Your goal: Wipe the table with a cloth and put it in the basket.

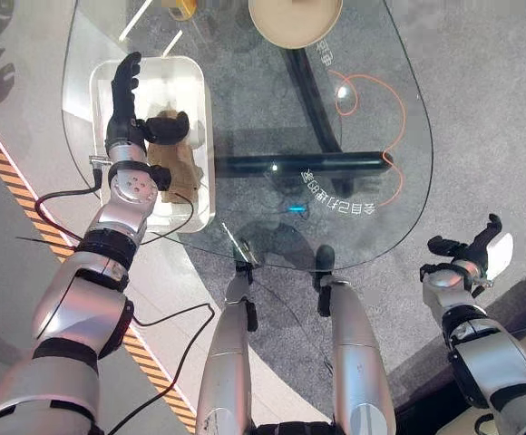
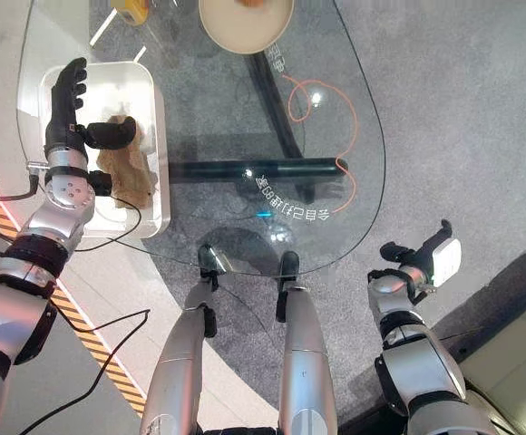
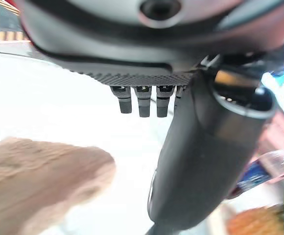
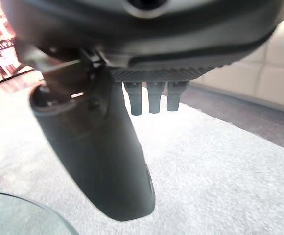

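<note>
A crumpled tan cloth [image 1: 174,161] lies inside the white basket [image 1: 201,100] at the left end of the glass table [image 1: 372,54]. My left hand [image 1: 123,100] hovers over the basket, fingers straight and thumb spread out above the cloth, holding nothing. The left wrist view shows the cloth [image 3: 39,181] lying loose below the thumb [image 3: 201,161]. My right hand [image 1: 467,254] hangs open off the table's near right side, over grey carpet, with nothing in it.
A round tan plate [image 1: 295,20] sits at the table's far edge, with a yellow object [image 1: 181,7] to its left. A dark beam [image 1: 299,165] runs under the glass. An orange line [image 1: 381,91] curves across the right part. A striped floor band [image 1: 9,172] runs left.
</note>
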{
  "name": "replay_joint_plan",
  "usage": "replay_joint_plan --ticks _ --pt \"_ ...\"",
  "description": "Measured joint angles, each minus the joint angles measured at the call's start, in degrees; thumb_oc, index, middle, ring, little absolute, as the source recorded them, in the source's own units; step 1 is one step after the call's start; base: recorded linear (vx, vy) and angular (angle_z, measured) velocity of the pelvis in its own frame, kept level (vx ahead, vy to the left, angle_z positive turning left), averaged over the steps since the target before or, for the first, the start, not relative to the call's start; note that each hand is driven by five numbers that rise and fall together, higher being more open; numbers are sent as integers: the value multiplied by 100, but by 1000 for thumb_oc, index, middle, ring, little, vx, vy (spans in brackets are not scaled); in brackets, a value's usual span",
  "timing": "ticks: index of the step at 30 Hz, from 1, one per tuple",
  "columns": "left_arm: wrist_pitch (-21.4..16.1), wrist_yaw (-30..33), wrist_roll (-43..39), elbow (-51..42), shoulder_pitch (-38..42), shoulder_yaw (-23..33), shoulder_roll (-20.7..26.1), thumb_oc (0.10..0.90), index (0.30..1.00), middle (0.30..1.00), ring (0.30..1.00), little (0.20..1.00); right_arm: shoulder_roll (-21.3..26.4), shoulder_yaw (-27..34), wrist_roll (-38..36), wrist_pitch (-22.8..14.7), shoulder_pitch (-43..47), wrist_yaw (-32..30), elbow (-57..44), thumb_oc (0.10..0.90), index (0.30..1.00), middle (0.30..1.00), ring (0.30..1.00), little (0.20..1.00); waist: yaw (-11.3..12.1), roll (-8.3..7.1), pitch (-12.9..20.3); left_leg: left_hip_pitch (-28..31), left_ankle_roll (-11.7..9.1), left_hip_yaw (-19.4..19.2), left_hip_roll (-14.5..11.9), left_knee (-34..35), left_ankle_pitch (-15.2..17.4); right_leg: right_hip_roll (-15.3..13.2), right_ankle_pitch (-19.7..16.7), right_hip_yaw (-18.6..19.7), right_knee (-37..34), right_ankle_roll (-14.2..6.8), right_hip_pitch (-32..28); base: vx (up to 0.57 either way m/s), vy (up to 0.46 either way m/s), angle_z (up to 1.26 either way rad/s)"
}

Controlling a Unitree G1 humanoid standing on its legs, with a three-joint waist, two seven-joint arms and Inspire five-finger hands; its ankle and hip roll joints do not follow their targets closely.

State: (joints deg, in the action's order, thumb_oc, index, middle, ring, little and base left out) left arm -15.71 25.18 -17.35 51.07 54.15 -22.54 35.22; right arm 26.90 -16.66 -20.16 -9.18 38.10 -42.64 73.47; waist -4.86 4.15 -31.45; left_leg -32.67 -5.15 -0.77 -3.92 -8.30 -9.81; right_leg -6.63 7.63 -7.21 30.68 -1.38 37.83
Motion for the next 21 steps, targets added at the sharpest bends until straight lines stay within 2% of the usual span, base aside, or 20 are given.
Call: replay_joint_plan --ticks 2,3,7,8,10,13,14,15,16,19,20,21 --pt "-152 62 -18 -151 -485 172 22 800 900 900 900 900 -37 11 0 5 -339 83 -39 800 900 900 900 900 46 3 25 558 -11 -7 -41 237 12 57 -14 -22 -333 -45 -580 28 -33 -3" --pt "-155 67 -31 -175 -546 210 51 800 900 900 900 900 -32 41 1 6 -388 105 -32 800 900 900 900 900 63 4 31 628 -25 -7 -49 263 23 61 -3 -23 -394 -70 -670 68 -34 -8" --pt "-350 -122 -127 -531 -1673 1197 113 800 900 900 900 900 -30 614 36 26 -1038 580 -114 800 900 900 900 900 264 8 87 1485 2 -35 -132 720 33 148 -151 -36 -1023 -157 -1603 77 2 -7" --pt "-360 -164 -178 -548 -1893 1267 113 800 900 900 900 900 -32 653 43 42 -1170 662 -110 800 900 900 900 900 288 18 125 1637 3 -44 -138 784 21 165 -173 -36 -1131 -164 -1775 78 22 -1" --pt "-359 -333 -455 -528 -2622 1420 109 800 900 900 900 900 -18 717 219 59 -1703 861 -89 800 900 900 900 900 439 36 683 1690 53 -39 -109 944 28 150 -176 -72 -1346 -182 -1862 101 25 7" --pt "-352 -632 -783 -365 -3209 1820 -64 800 900 900 900 900 -30 865 346 169 -1987 1165 -87 800 900 900 900 900 480 49 724 2205 75 -31 -76 1054 20 141 -294 -172 -1790 -258 -2582 151 28 13" --pt "-352 -709 -949 -220 -3438 1942 -225 800 900 900 900 900 -36 884 439 205 -2135 1261 -71 800 900 900 900 900 495 48 885 2377 84 -31 -58 1141 29 138 -323 -182 -1998 -297 -2816 196 11 13" --pt "-346 -798 -1108 34 -3726 2001 -373 800 900 900 900 900 -51 883 567 243 -2274 1373 -65 800 900 900 900 900 518 49 1188 2461 131 -31 -54 1193 77 130 -372 -197 -2214 -341 -2989 123 4 6" --pt "-328 -848 -1117 170 -3842 2041 -436 800 900 900 900 900 -64 882 629 256 -2325 1409 -63 800 900 900 900 900 524 46 1290 2531 140 -34 -40 1234 84 125 -399 -201 -2323 -361 -3087 225 3 5" --pt "-169 -1118 -1127 921 -4386 2192 -761 800 900 900 900 900 -245 877 922 388 -2547 1658 33 800 900 900 900 900 542 -50 1683 3054 158 -22 33 1320 227 106 -617 -301 -3083 -443 -3958 211 5 9" --pt "-124 -1150 -1129 980 -4477 2193 -783 800 900 900 900 900 -281 871 945 406 -2600 1688 34 800 900 900 900 900 549 -79 1787 3069 156 -22 40 1320 246 104 -626 -308 -3150 -441 -4004 175 15 5" --pt "-81 -1270 -1123 1225 -4738 2226 -855 800 900 900 900 900 -401 875 1008 458 -2757 1762 34 800 900 900 900 900 566 -157 2085 3095 150 -15 58 1321 292 104 -663 -333 -3318 -443 -4114 131 19 4"
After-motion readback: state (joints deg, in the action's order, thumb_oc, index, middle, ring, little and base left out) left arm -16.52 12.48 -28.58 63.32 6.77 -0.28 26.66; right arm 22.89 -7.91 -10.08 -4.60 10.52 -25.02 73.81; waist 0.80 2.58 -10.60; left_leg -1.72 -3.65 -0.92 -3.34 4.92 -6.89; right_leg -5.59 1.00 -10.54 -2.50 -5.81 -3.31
